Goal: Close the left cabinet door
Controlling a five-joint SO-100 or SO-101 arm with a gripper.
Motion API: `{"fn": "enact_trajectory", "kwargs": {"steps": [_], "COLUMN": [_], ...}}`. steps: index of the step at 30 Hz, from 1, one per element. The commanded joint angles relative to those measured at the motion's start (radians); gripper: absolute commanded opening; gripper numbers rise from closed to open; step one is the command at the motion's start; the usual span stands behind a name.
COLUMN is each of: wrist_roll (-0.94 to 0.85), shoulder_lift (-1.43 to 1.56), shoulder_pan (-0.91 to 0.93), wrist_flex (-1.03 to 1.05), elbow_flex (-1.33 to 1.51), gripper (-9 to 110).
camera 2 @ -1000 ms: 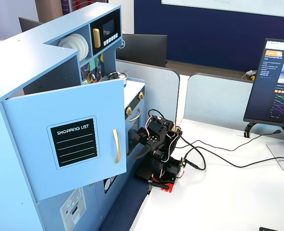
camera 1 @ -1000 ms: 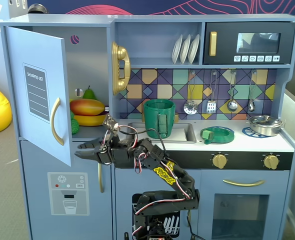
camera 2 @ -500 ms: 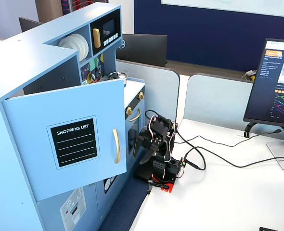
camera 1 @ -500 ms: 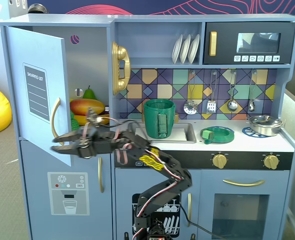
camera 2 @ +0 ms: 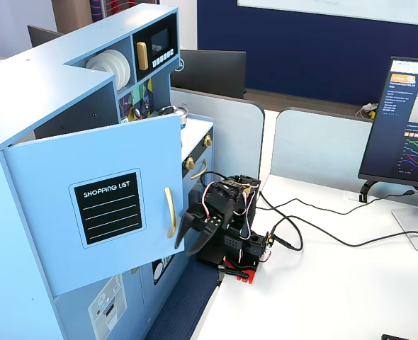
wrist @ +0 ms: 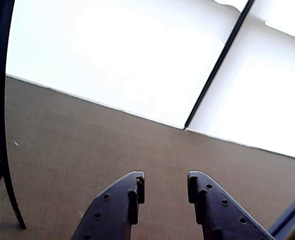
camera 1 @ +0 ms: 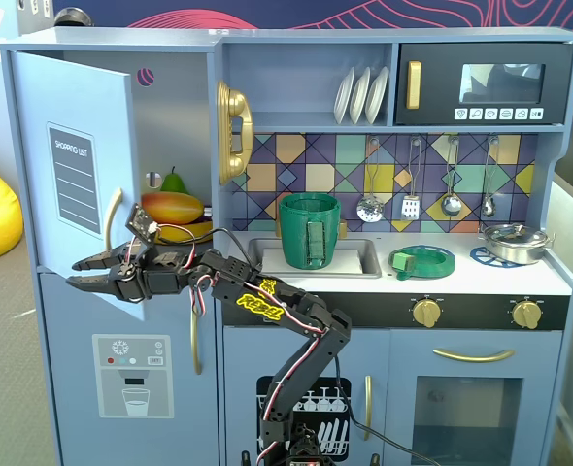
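Note:
The left cabinet door (camera 1: 73, 160), light blue with a black "SHOPPING LIST" panel and a curved gold handle (camera 1: 113, 217), stands partly open, swung out from its left hinge. It also shows in the other fixed view (camera 2: 108, 209), with its handle (camera 2: 169, 211). My gripper (camera 1: 73, 273) points left, just below the handle and in front of the door's lower edge, and shows right of the handle from the side (camera 2: 185, 244). In the wrist view the gripper (wrist: 165, 187) is open and empty, with only brown floor between the fingers.
Toy fruit (camera 1: 172, 206) lies inside the open compartment. The lower dispenser door (camera 1: 131, 374) is shut. A gold phone (camera 1: 233, 131) hangs beside the opening. A green pot (camera 1: 309, 231) stands in the sink. Cables (camera 2: 301, 227) and a monitor (camera 2: 407, 120) are on the white table.

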Motion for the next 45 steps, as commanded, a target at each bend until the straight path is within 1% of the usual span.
{"fn": "enact_trajectory", "kwargs": {"steps": [1,15,23,26,32,35,40,42,45], "wrist_roll": [0.026,0.092,0.138,0.146,0.158,0.178,0.155,0.140,0.175], "shoulder_lift": [0.006,0.006,-0.100,-0.143,-0.179,-0.101,0.123,0.216,0.331], "shoulder_pan": [0.103,0.439,0.660,0.710,0.753,0.735,0.686,0.716,0.811], "wrist_flex": [-0.025,0.035,-0.011,-0.043,-0.075,-0.006,0.164,0.212,0.307], "elbow_flex": [-0.074,-0.109,-0.187,-0.202,-0.195,-0.150,-0.028,0.055,0.158], "gripper": [0,0,0,0,0,0,0,0,0]}}
